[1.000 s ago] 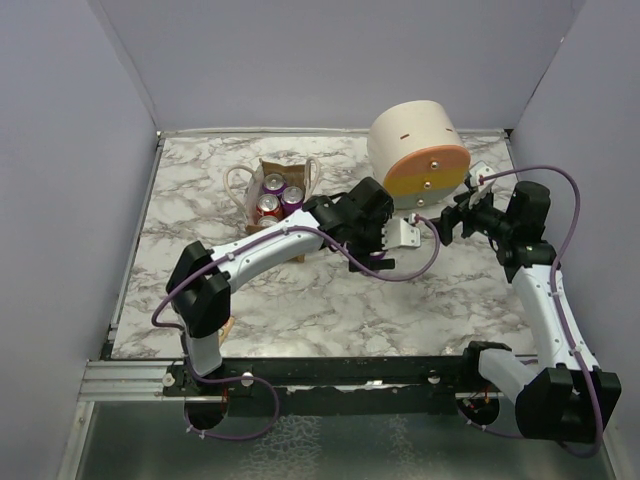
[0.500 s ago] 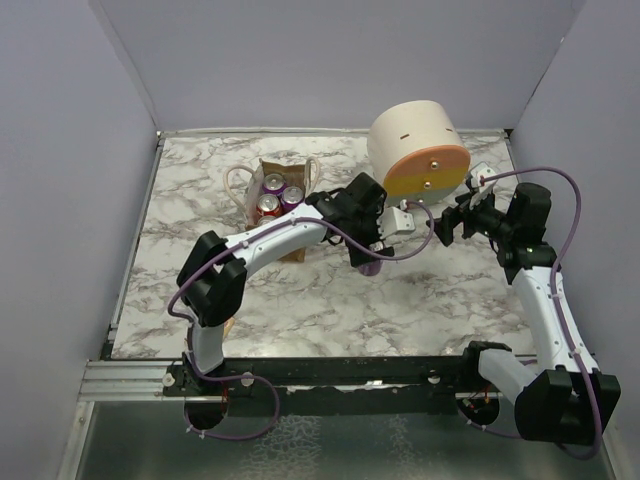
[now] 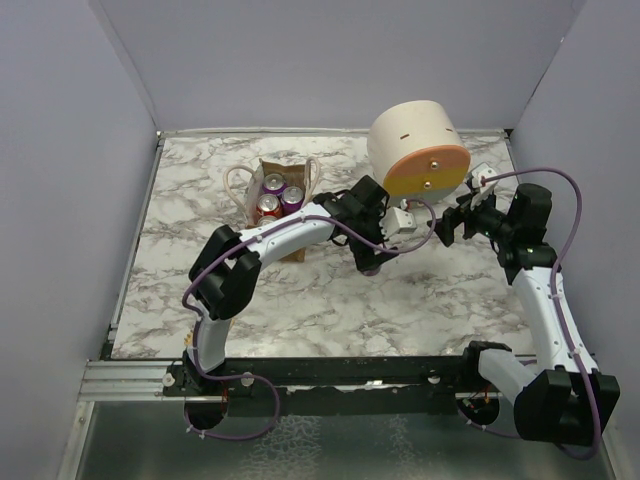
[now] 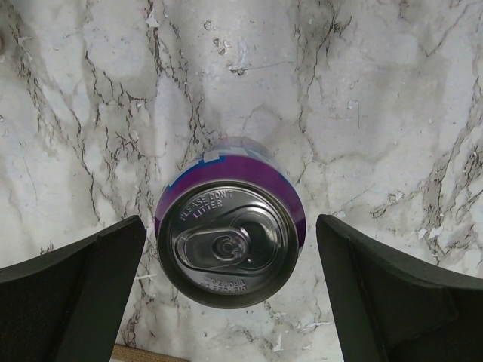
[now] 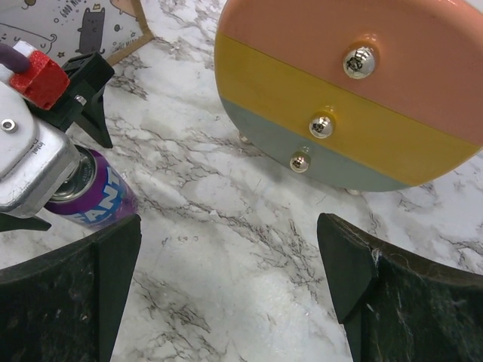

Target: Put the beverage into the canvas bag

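the canvas bag (image 3: pixel 298 168) stands open-topped at the back left of the desk (image 3: pixel 168 324). it is a small tan-brown box shape of soft cloth, with cream loop handles (image 3: pixel 237 181) flopping out at its sides. packed upright inside are drink cans (image 3: pixel 273 184): two with purple rims and at least one red. the left arm crosses the bag's near wall and hides part of it.

the beverage, a purple can (image 4: pixel 230 234), is not in the bag. it stands upright on the desk to the bag's right and a little nearer the arm bases. its lid is dull silver metal with the pull tab flat, and its side is glossy purple with white lettering.

the left pincer (image 4: pixel 230 253) hangs over this can with its black fingers (image 4: pixel 75 294) spread wide, one on each side and clear of the can, gripping nothing.

the right pincer (image 5: pixel 226 249), further right of the bag, is also spread wide and empty.

right of the bag and further back lies a round cream box (image 3: pixel 415 135) on its side. its flat face is banded salmon, yellow and grey-green, with three shiny knobs. what it holds cannot be seen.

the desk is smooth white marble pattern with grey veins.
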Robot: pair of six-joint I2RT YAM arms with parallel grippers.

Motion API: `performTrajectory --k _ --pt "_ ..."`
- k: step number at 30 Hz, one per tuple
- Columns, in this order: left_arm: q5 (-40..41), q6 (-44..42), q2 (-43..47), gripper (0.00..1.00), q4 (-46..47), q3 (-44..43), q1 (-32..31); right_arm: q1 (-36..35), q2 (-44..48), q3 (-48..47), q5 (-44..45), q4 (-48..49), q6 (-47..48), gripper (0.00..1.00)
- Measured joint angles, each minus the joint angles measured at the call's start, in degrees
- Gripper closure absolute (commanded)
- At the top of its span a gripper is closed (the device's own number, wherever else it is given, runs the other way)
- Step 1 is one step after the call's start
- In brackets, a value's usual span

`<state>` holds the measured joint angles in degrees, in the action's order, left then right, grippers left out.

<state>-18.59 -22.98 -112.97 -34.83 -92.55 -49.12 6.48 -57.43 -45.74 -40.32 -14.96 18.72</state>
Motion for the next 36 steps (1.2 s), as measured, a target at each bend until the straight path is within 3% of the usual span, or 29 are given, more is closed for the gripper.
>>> performTrajectory --k 10,29,36 --pt "-0.5 3.7 -0.4 0.09 2.5 0.0 0.3 0.2 0.9 0.0 0.0 0.0 0.0 0.00" --pt "-4.7 2.6 -0.8 0.86 0.3 -0.2 1.6 0.3 0.9 0.3 0.0 0.0 0.0 0.00" --pt "-9.6 -4.0 4.6 0.93 -8.4 -1.5 2.9 0.4 0.9 0.8 0.0 0.1 0.1 0.00"
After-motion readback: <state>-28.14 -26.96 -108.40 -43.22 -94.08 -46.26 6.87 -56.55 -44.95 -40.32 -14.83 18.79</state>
